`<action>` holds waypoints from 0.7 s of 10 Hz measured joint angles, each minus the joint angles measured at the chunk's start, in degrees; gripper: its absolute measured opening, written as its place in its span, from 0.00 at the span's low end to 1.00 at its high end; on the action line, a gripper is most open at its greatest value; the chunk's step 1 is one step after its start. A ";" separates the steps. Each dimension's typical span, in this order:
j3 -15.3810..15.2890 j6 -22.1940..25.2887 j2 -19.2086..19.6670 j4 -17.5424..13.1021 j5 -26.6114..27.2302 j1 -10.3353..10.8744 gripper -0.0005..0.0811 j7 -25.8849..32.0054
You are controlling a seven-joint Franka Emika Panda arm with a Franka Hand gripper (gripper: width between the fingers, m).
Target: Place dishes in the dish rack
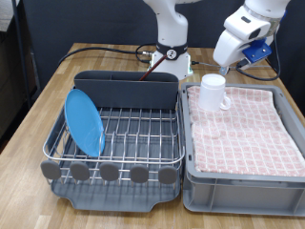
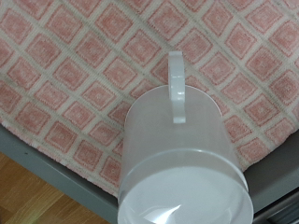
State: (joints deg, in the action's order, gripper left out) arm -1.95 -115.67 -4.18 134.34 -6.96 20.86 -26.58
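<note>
A light-blue plate (image 1: pixel 84 121) stood on edge among the wires of the dish rack (image 1: pixel 114 143) at about nine o'clock in the exterior view, one dish already in its place. The white mug (image 1: pixel 213 92) had not been racked: it sat upside down on the pink checked cloth (image 1: pixel 250 129) lining the grey bin (image 1: pixel 243 186), at the bin's far corner nearest the rack, around two o'clock in that view.

The gripper (image 1: pixel 225 69) hung just above and beside the mug, at the mug's one o'clock. Its jaws were hidden in the exterior view and did not show in the wrist view, so whether they were spread or closed could not be told; nothing could be seen held between them.

The wrist view looked down the mug's side, its handle (image 2: pixel 176 86) facing the camera. The mug looked rigid, smooth and likely slippery, light enough for one arm but breakable if dropped; the handle or the wall at the rim seemed the surest places to grip. A brown handle, likely a wooden spoon's, was visible at the back of the rack. Rack and bin shared a wooden table (image 1: pixel 29 119).
</note>
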 joint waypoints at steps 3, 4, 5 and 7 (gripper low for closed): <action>-0.17 -0.42 2.19 -0.78 -0.64 0.00 0.99 0.00; -0.17 -0.89 2.98 -0.82 -1.09 0.00 0.99 -0.08; -0.17 -1.48 3.75 -0.84 -1.47 0.00 0.99 -0.18; -0.16 -2.19 5.27 -0.88 -1.65 0.00 0.99 -0.35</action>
State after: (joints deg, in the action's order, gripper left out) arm -2.11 -117.86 1.08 133.46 -8.60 20.85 -26.93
